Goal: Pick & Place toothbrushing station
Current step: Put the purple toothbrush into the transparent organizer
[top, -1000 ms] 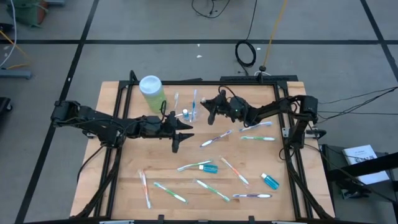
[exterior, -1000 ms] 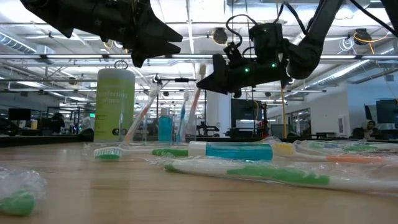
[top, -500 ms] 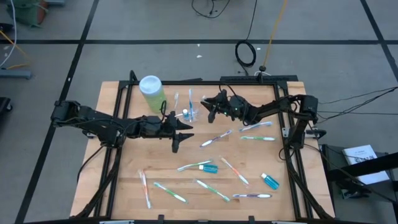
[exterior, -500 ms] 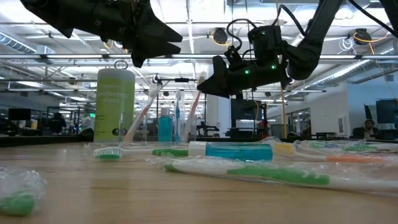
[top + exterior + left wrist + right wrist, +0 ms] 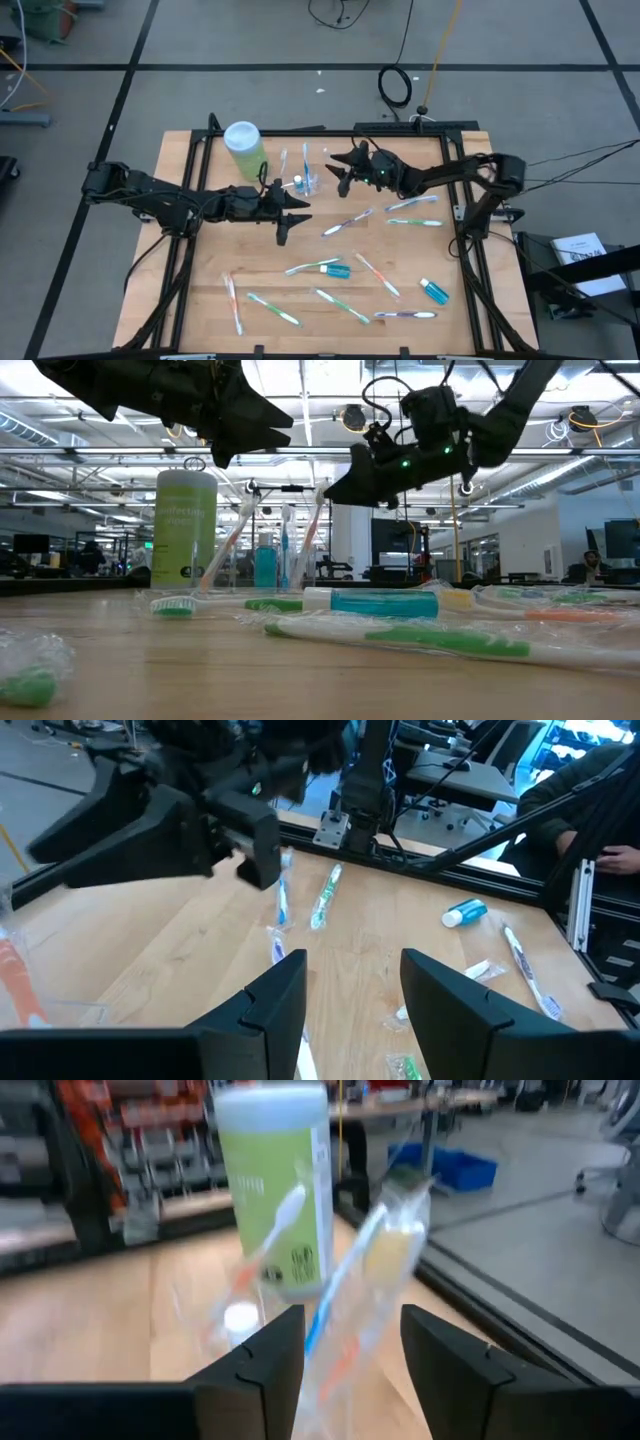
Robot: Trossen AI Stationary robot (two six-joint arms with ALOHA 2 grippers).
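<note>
A small clear cup (image 5: 306,181) stands at the table's far middle, next to a light-green bottle (image 5: 243,150). Several toothbrushes (image 5: 340,1270) stand in the cup, leaning on its rim. My right gripper (image 5: 337,172) hovers open just right of the cup, above its height (image 5: 336,488), and the brushes show beyond its fingers (image 5: 250,1370). My left gripper (image 5: 292,215) hangs open over the table's middle, nearer than the cup, with nothing between its fingers (image 5: 352,990). Loose toothbrushes (image 5: 347,222) and blue toothpaste tubes (image 5: 434,291) lie on the wood.
More wrapped toothbrushes (image 5: 414,222) lie at the near side (image 5: 342,305) and by the right arm; a tube (image 5: 337,270) lies mid-table. The bottle (image 5: 186,528) stands left of the cup. Black frame rails (image 5: 185,260) run along the table's sides.
My right gripper has opened and let go of a toothbrush, which now stands in the cup with the others. The gripper has then stayed almost in place, just right of the cup.
</note>
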